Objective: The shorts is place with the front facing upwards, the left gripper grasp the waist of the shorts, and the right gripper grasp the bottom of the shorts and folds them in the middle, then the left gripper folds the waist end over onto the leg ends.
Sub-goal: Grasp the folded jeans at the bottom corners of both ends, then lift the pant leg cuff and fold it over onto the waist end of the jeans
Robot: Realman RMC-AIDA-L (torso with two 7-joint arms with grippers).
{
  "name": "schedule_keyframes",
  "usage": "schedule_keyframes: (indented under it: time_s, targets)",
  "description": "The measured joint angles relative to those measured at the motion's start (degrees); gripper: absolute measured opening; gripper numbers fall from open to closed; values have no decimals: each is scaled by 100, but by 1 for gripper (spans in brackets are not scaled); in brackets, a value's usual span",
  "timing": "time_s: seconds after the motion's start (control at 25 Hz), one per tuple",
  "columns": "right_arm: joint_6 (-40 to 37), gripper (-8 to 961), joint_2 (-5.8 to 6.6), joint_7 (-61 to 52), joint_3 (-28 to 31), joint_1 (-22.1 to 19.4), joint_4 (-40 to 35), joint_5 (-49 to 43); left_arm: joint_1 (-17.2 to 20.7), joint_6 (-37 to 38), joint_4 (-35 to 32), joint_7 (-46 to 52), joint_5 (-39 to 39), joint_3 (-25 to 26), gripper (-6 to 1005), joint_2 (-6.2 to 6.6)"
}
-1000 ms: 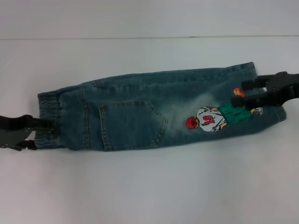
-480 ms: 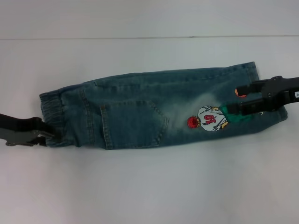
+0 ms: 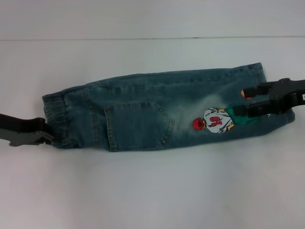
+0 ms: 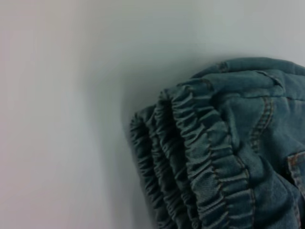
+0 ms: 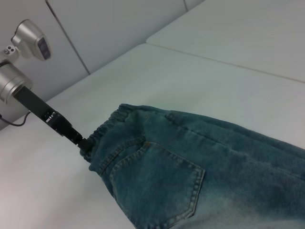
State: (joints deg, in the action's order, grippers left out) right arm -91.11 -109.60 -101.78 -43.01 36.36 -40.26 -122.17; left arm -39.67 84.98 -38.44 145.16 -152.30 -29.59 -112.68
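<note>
The shorts (image 3: 143,114) lie folded lengthwise across the table, with the patch pocket (image 3: 138,126) and the embroidered figure (image 3: 214,121) facing up. The gathered waist (image 3: 55,117) points left and the leg ends (image 3: 274,95) point right. My left gripper (image 3: 46,135) sits at the lower corner of the waist and is closing on it. It shows again as the left gripper (image 5: 85,144) in the right wrist view, against the waistband. The stacked waistband layers (image 4: 190,152) show in the lower part of the left wrist view. My right gripper (image 3: 244,101) hovers open over the leg ends, covering part of the figure.
The white table (image 3: 152,191) runs all round the shorts, and its far edge (image 3: 152,38) meets a pale wall. In the right wrist view a camera (image 5: 31,40) stands on a mount beyond the left arm.
The shorts have slid slightly to the right. My left gripper has shifted a little at the waist corner. My right gripper has shifted a bit over the leg ends.
</note>
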Motion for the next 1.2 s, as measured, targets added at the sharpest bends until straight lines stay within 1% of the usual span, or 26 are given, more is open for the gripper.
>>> schedule_keyframes:
  time_s: [0.16, 0.28, 0.4, 0.44, 0.48, 0.64, 0.76, 0.88, 0.92, 1.04, 1.08, 1.2]
  targets:
    - [3, 918, 0, -2, 3, 2, 0, 0, 42, 62, -22, -258, 208, 18, 162, -8]
    - [6, 915, -1, -6, 3, 5, 0, 19, 56, 186, -53, -478, 277, 35, 133, -3]
    - [46, 912, -40, 0, 66, 5, 0, 66, 63, 353, -182, -607, 298, 75, 106, 10]
    - [116, 911, -112, 18, 164, 11, 0, 72, 74, 417, -293, -617, 323, 87, 98, 11]
    - [116, 910, -112, 18, 164, 11, 0, 72, 85, 476, -373, -619, 361, 88, 90, 16]
    - [384, 905, -304, 115, 334, 34, 20, 72, 125, 754, -649, -632, 541, 109, 73, 90]
    - [592, 902, -487, 144, 361, 63, 44, 73, 131, 960, -827, -677, 655, 259, 73, 166]
    - [975, 899, -719, 147, 368, 81, 49, 84, 103, 1110, -874, -730, 763, 445, 72, 257]
    - [1159, 859, -805, 172, 362, 89, 58, 101, 87, 1164, -875, -746, 805, 496, 71, 291]
    - [1541, 741, -982, 355, 314, 151, 224, 195, 26, 1309, -885, -771, 942, 585, 71, 384]
    - [1664, 701, -1019, 425, 296, 193, 344, 269, -4, 1341, -895, -772, 969, 601, 70, 402]
    - [2210, 594, -1045, 705, 208, 392, 1075, 790, -65, 1384, -934, -773, 1034, 622, 69, 457]
